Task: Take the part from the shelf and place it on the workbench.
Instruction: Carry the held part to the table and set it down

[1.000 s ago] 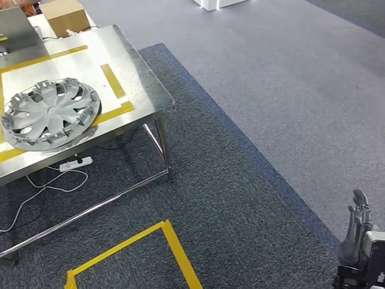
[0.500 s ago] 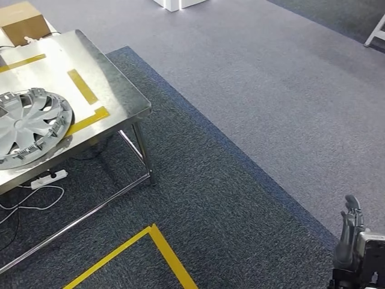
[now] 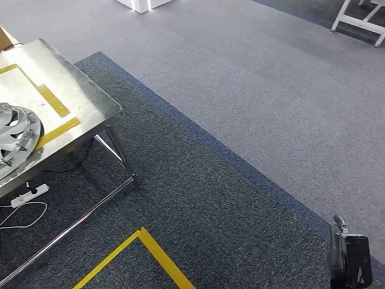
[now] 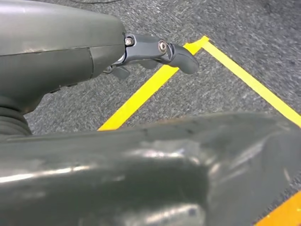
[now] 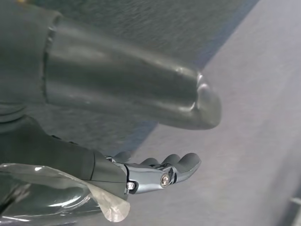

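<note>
A silver wheel cover [image 3: 14, 135] lies flat on the steel workbench [image 3: 86, 99] at the far left of the head view, cut off by the picture's edge. My right hand [image 3: 346, 260] hangs low at the bottom right over the carpet, far from the bench. In the right wrist view that hand [image 5: 117, 89] has thumb and fingers [image 5: 167, 172] stretched out, with nothing in them. My left hand [image 4: 106, 52] is also empty in the left wrist view, its fingers [image 4: 160, 49] straight above the carpet and yellow tape [image 4: 149, 87].
Yellow tape [image 3: 150, 250] marks a square on the dark carpet in front of the bench. A white power strip [image 3: 29, 194] and cables lie under the bench. Lighter grey floor stretches to the right, with a white frame [image 3: 358, 21] and a white base [image 3: 141, 5] at the far side.
The whole picture has slid left, so the camera has turned right; the bench and wheel cover now sit at the left edge. My right hand shows lower in the picture.
</note>
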Controlling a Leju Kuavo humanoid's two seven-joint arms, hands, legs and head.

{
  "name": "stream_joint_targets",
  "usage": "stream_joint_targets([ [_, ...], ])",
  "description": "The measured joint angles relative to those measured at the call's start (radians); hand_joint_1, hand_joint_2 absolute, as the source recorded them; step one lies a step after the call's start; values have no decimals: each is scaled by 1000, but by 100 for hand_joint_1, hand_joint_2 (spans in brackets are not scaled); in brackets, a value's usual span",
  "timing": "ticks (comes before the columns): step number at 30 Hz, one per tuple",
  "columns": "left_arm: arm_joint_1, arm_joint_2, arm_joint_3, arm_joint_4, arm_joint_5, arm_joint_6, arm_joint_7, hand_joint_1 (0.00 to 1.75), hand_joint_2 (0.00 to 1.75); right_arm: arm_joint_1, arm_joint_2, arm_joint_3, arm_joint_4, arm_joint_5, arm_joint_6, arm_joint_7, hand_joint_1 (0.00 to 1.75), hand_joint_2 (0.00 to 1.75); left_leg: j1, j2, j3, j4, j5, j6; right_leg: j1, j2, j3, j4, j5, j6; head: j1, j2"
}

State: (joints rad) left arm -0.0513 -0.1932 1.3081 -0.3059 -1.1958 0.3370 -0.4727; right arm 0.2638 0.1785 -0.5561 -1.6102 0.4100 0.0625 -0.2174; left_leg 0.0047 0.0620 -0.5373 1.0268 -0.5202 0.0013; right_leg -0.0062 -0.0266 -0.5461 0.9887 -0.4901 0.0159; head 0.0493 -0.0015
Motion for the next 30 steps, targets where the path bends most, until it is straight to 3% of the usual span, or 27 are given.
stream_joint_targets([
  [1,0,0,0,0,-2,0,0,0,0,-7,0,-8,20,8,6,0,0,0,1,-19,-15,38,-27,-4,-2,8,0,-2,3,-6,-1,0],
  [3,2,2,2,0,-6,0,1,0,0,-21,0,-20,58,22,18,0,0,0,2,-48,-70,169,-95,-8,-3,26,-2,-2,5,-13,-3,0],
  [4,3,2,2,0,-7,0,2,0,0,-26,0,-27,76,27,23,0,0,0,2,-51,-96,227,-116,-7,-2,36,-3,-2,5,-15,-3,0],
  [5,4,2,3,0,-7,0,2,0,0,-30,0,-33,94,33,29,0,0,0,2,-52,-110,258,-119,-7,-1,47,-3,-1,6,-16,-3,0],
  [6,5,3,3,0,-8,0,3,0,0,-34,0,-40,112,38,35,1,0,0,2,-54,-108,250,-101,-5,-1,58,-2,-1,6,-16,-3,0],
  [7,5,4,3,0,-8,0,3,0,0,-38,0,-46,129,43,40,1,0,0,2,-58,-89,206,-67,-1,0,68,-1,0,6,-16,-3,0],
  [9,5,6,3,0,-8,0,2,0,0,-48,0,-58,164,52,53,4,0,0,3,-89,-31,73,3,8,1,89,-2,4,5,-13,-3,0],
  [10,4,8,3,0,-9,0,1,0,0,-55,-1,-63,183,58,61,6,0,0,3,-104,-10,23,19,12,1,99,-5,6,6,-9,-3,0],
  [12,2,9,3,0,-10,0,0,0,0,-68,-7,-77,230,70,80,10,0,0,2,-116,2,-13,21,15,0,115,-14,7,10,3,-2,0],
  [14,-1,9,3,0,-12,0,0,0,0,-72,-15,-93,276,81,95,10,0,0,2,-102,3,-21,25,22,-4,119,-22,8,11,15,-2,0],
  [15,-1,9,3,0,-14,0,0,0,0,-74,-18,-101,296,85,99,9,0,0,3,-93,4,-26,28,28,-4,106,-31,21,2,20,0,0],
  [17,-1,11,3,0,-18,0,0,0,0,-85,-26,-113,336,98,103,11,0,0,5,-72,6,-33,33,36,-5,64,-78,108,-48,28,4,0],
  [19,1,12,3,0,-23,0,0,0,0,-101,-34,-128,387,124,107,16,0,0,4,-50,4,-33,33,38,-6,39,-143,240,-105,36,6,0],
  [20,2,12,3,0,-26,0,0,0,0,-105,-37,-138,417,143,108,17,0,0,3,-39,3,-33,32,38,-6,35,-161,279,-113,39,6,0],
  [21,1,13,3,0,-27,0,0,0,0,-107,-41,-148,449,163,110,15,0,0,3,-30,3,-33,32,38,-8,31,-161,280,-103,41,6,0],
  [23,-1,13,2,0,-29,-1,0,0,0,-111,-52,-166,509,196,110,7,0,0,3,-14,6,-32,29,34,-10,15,-99,170,-42,42,6,0],
  [25,-2,14,2,0,-30,-1,0,0,0,-122,-60,-179,554,215,112,2,0,0,-2,1,9,-30,25,26,-7,-14,-29,43,-4,35,6,0],
  [26,-2,15,2,0,-31,-1,1,0,0,-129,-63,-185,575,225,118,2,0,0,-5,8,10,-29,23,20,-5,-20,-12,13,1,30,5,0],
  [28,-5,17,1,0,-38,-1,2,0,0,-140,-71,-202,627,256,133,5,0,0,-6,20,12,-28,22,11,-1,-8,-9,5,2,15,3,0],
  [30,-9,19,0,0,-44,0,3,0,0,-145,-81,-223,695,295,136,2,0,0,-2,11,11,-16,9,0,-2,3,-8,3,5,3,3,0],
])
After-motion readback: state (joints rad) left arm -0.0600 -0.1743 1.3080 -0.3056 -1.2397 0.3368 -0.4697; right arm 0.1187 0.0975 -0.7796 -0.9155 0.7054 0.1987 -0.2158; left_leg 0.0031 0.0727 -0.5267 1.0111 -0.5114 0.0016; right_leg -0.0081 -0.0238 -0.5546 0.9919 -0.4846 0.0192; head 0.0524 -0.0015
